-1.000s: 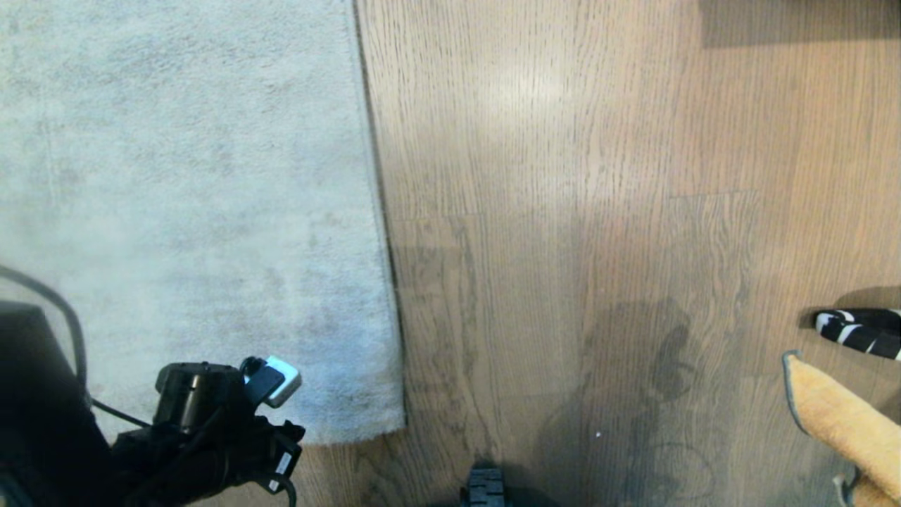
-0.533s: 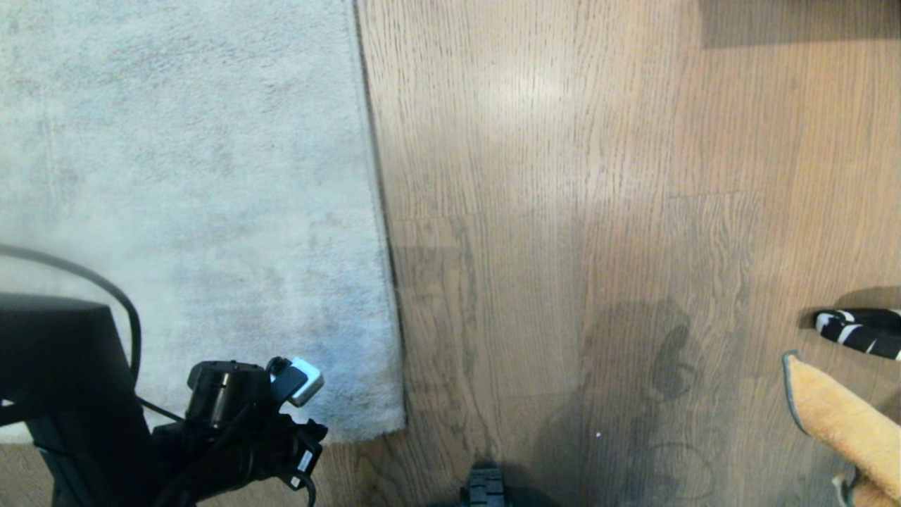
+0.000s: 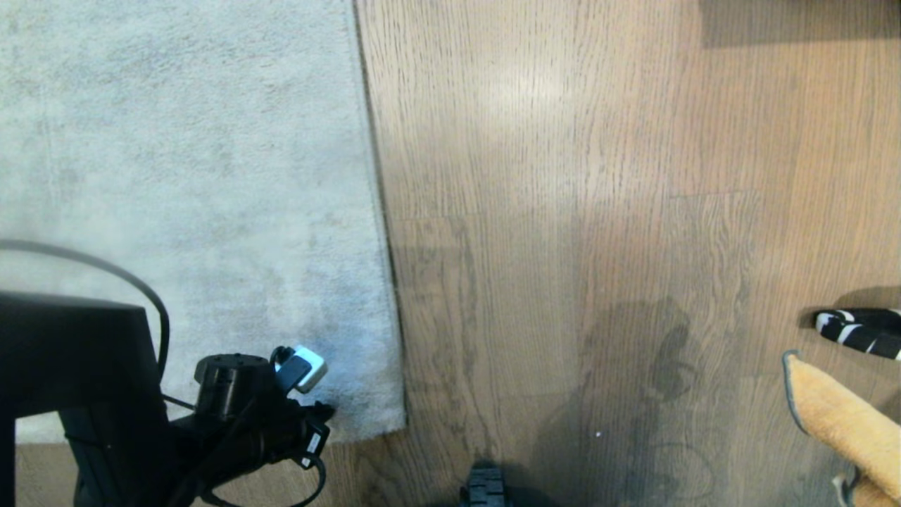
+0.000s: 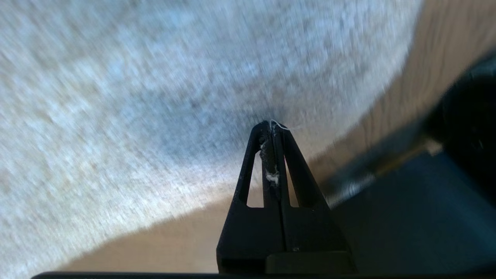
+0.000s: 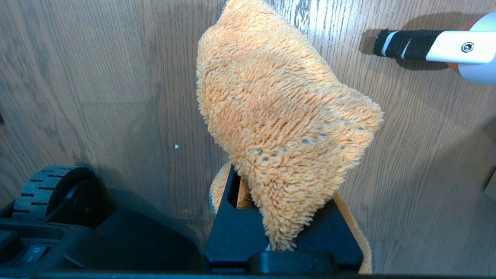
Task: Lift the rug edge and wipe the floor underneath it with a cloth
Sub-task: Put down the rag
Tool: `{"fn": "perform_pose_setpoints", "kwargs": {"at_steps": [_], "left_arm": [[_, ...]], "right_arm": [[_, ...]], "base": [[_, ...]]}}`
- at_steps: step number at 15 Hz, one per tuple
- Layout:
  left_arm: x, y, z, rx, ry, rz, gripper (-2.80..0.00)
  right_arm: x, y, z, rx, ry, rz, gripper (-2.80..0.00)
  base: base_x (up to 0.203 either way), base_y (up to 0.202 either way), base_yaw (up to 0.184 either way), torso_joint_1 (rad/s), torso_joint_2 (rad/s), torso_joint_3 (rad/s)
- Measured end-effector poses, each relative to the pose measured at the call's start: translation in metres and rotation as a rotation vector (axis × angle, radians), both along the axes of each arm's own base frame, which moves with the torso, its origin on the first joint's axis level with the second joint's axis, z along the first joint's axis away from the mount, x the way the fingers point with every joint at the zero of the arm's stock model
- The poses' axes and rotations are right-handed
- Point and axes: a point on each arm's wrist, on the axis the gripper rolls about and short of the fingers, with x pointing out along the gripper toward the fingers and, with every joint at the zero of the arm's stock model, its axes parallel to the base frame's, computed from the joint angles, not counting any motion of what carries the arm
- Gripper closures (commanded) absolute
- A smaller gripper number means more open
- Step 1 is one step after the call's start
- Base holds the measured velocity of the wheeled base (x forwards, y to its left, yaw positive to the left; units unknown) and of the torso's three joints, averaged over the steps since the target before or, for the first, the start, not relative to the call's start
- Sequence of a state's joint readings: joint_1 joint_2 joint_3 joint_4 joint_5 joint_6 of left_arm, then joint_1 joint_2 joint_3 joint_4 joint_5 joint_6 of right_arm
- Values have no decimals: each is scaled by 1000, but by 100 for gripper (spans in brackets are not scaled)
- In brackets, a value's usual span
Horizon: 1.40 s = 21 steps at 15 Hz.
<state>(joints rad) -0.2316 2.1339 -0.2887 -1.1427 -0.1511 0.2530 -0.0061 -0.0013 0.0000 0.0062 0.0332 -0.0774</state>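
1. Head view:
   - Pale grey short-pile rug [image 3: 190, 197] with mottled shading, lying flat over the left part of the floor [image 3: 563, 211]; straight right edge running down to a near corner, near edge just ahead of the robot.
   - Brown wood-grain planks with dark grain lines and a soft sheen patch near the far side.
   - Left gripper [image 3: 325, 412] low over the rug's near right corner, black wrist and cable behind it; jaws hidden here by the wrist.
   - Orange-tan fuzzy cloth [image 3: 841, 422] with a dark grey stitched border at the right edge of the picture, well apart from the rug.
   - Black-and-white striped handle [image 3: 859, 329] on the floor just beyond the cloth.
   - Small black ribbed wheel [image 3: 486, 487] at the bottom middle.

2. Left wrist view:
   - Left gripper [image 4: 273, 131] with jaws pressed together, nothing between them but a few white fibres clinging to the pads.
   - Tips right at the rug [image 4: 162, 89] pile close to its edge; contact not clear through the blur.
   - Strip of bare floor [image 4: 174, 240] beside the rug edge.

3. Right wrist view:
   - Right gripper [image 5: 281, 232] with jaws clamped narrow on the cloth [image 5: 283, 108], shaggy orange pile flopping out over the jaws above the floor [image 5: 97, 77].
   - Striped handle [image 5: 422, 43], black grip with white bands joined to a white part, lying on the floor near the cloth.
   - Ribbed wheel [image 5: 52, 186] and dark robot base in one corner.
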Motion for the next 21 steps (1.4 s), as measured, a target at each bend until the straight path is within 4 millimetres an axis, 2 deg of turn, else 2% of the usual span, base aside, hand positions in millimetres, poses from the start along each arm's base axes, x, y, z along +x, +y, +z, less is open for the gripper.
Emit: {"fn": "perform_pose_setpoints", "kwargs": {"at_steps": [12,15,17,21], "left_arm": [[7,-2,-2,-8,-29,-1,0],[8,-2,15,-27,-110,4,0],[4,0,35,-48,-178,13,0],[-22,12,88,-84,-337,82,0]], "right_arm": [[0,0,0,0,0,0,0],[0,0,0,0,0,0,0],[0,0,0,0,0,0,0],[0,0,0,0,0,0,0]], "base": [[0,0,0,0,0,0],[0,0,0,0,0,0],[0,0,0,0,0,0],[0,0,0,0,0,0]]}}
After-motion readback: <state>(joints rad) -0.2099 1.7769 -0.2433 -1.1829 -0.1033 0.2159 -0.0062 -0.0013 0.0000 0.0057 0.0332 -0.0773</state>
